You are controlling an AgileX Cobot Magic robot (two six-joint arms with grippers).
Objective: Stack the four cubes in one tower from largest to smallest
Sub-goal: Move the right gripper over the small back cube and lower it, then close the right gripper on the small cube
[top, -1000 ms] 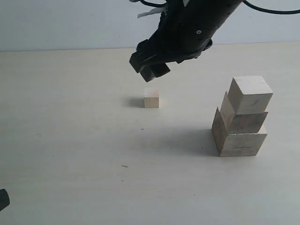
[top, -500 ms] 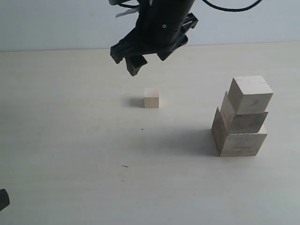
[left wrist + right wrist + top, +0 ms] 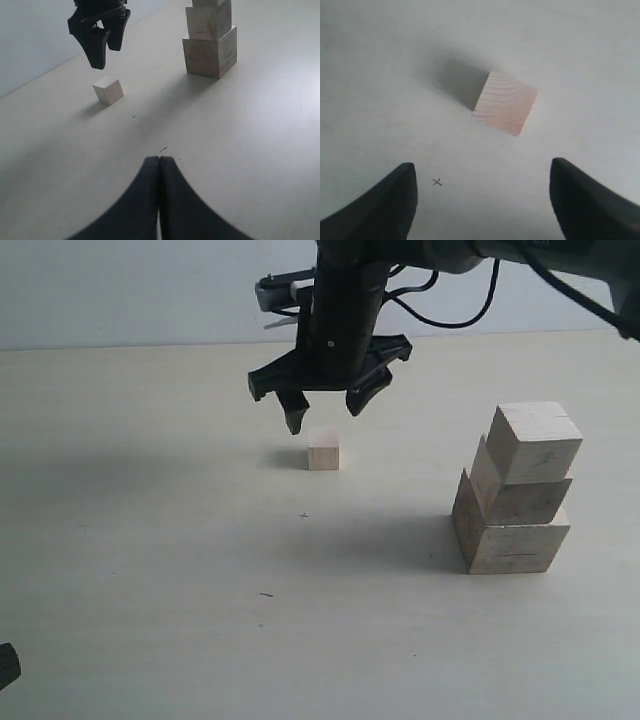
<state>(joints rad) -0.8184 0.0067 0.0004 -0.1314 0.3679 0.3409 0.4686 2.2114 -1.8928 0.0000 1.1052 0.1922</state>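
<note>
Step in hand: pick-up of the last cube. The right end effector (image 3: 326, 417) hangs just above the smallest cube (image 3: 323, 450), pointing down at it, jaws spread wide and empty, with no contact. The wide spread suits the purpose: it leaves room for the fingers to drop past both sides of the cube before closing.

The smallest cube sits alone on the worktop (image 3: 150, 570), well apart from the partial tower (image 3: 515, 490), which stands to the right in the exterior view. Partial tower = three cubes, largest at the base, each one above smaller. The upper cubes sit toward one edge rather than centred, so the column looks stepped. The top face of its uppermost cube (image 3: 535, 440) is bare, free to take the fourth.

Right wrist view: the cube lies ahead of the fingers (image 3: 385, 200) and is turned at an angle to the line between them. Judgement: a wrist turn is likely needed so the pads meet flat faces, not corners. A small pen cross (image 3: 437, 182) marks the worktop near one finger.

The left end effector (image 3: 159, 200) is closed on nothing, fingers pressed together, raised and well clear of the work, presumably parked out of the way.

Progress, as judged: three of four cubes placed
</note>
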